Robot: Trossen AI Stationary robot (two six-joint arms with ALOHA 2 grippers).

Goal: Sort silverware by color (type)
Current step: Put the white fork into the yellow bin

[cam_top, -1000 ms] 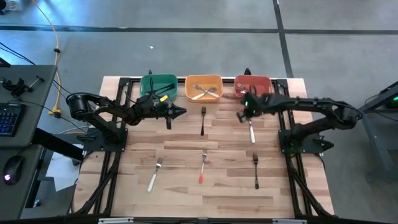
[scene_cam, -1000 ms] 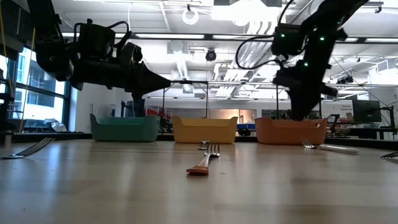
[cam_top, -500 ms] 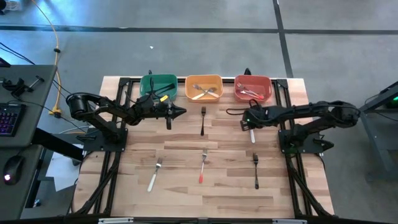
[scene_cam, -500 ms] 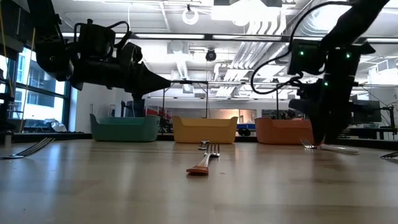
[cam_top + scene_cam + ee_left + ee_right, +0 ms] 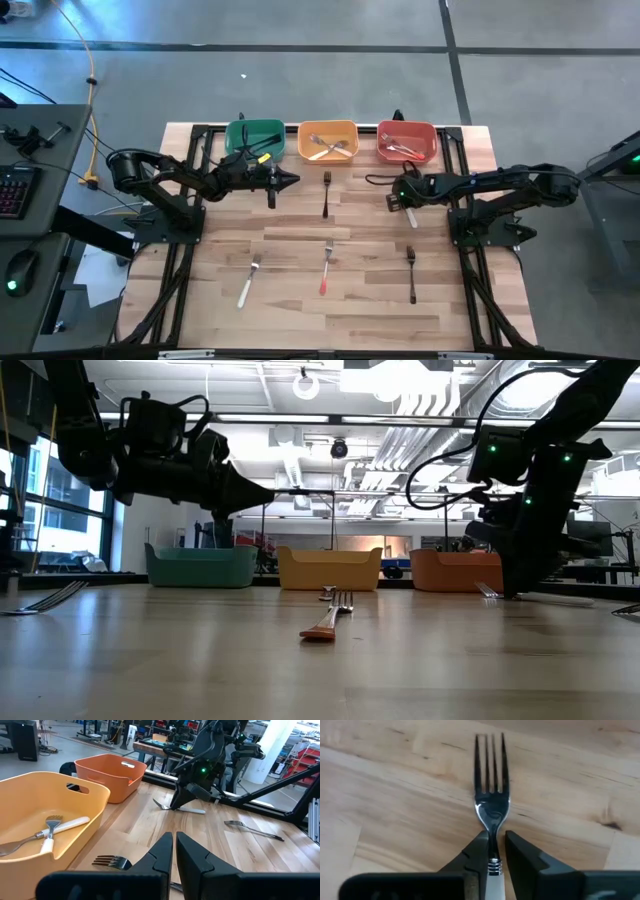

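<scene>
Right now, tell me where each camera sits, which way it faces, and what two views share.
High view: overhead, straight down; both arms, the left gripper by the green bin, the right gripper on the table.
Low view: tabletop height, facing the three bins; arms come from above.
Left wrist view: past its closed fingers toward the orange bin.
Right wrist view: down at the white-handled fork between its fingers.
Shared: this fork also shows in the high view.

The wooden table (image 5: 360,300) carries 3 bins (image 5: 327,142) and 5 loose forks (image 5: 327,192).
</scene>
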